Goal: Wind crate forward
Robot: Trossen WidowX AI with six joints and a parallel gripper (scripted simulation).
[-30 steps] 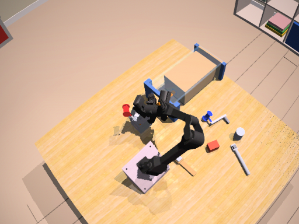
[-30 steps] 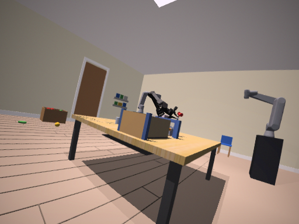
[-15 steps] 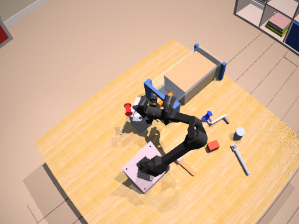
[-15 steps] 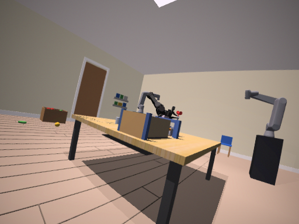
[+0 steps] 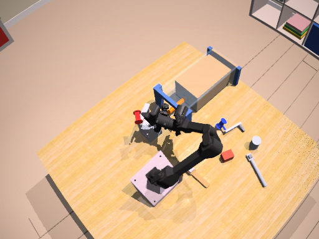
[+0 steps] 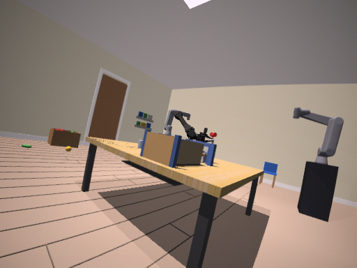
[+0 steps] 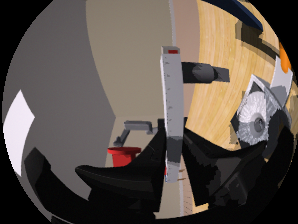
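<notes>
My gripper is shut on the pale grey arm of the red-knobbed winch handle. Its red knob shows beside the fingers. Its dark key stub points sideways in the wrist view, clear of the winch. The grey winch sits below the gripper, its round top hole visible in the wrist view. The tan crate looks flat inside the clear-panelled cubby. Its front stands back from the blue frame at the mouth.
An orange bar lies between winch and crate. A blue-knobbed crank, a white cylinder, a red block, a long grey tool and a wooden-handled tool lie on the bench. The arm stands on a pale baseplate.
</notes>
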